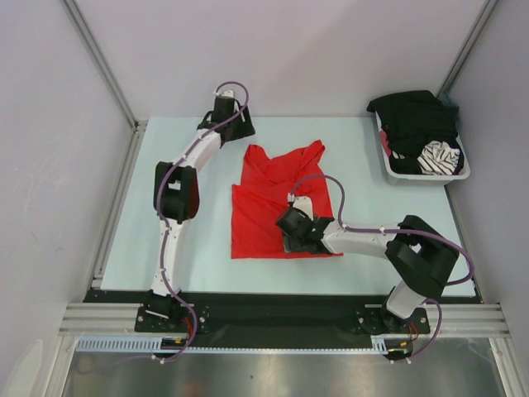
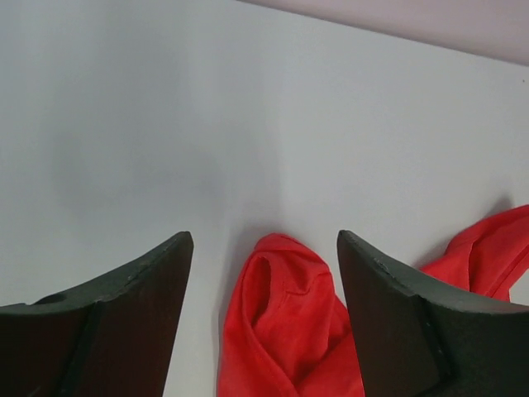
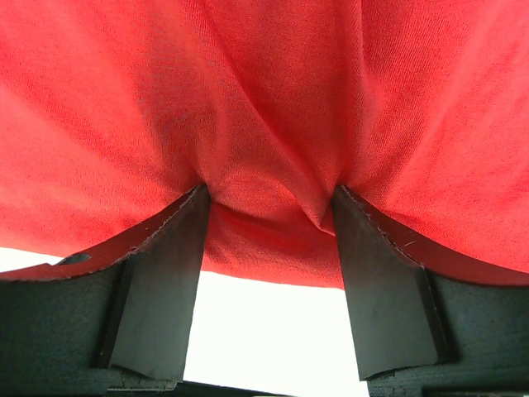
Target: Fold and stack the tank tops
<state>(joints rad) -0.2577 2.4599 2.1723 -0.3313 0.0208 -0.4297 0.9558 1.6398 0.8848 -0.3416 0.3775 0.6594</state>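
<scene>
**Two grippers spread, one red top laid out, one black top heaped in a basket**

One red tank top (image 1: 273,194) lies flat near the middle of the pale table (image 1: 190,248), its straps pointing to the far edge. Its lower right corner is covered by the right gripper (image 1: 288,231), so the hem there cannot be followed from above. In the right wrist view red cloth fills nearly the whole frame. The two dark fingers (image 3: 165,273) stand well apart, and their tips press onto the fabric. A soft fold sags between them and is not squeezed from both sides. Only a strip of white table shows below the cloth.

The left gripper (image 1: 237,126) sits at the far edge, just beside the top's left strap (image 2: 277,289). Its jaws are wide apart. In the left wrist view the rounded strap end lies on the table in the gap, touching neither finger (image 2: 140,306). The rest of the garment is cut off by the frame.

The black tank top (image 1: 413,120) is heaped in the white basket (image 1: 430,176) at the far right corner, spilling over the far rim. Its shape is hard to read. A black-and-white striped cloth (image 1: 438,157) lies beside it in the basket.
</scene>
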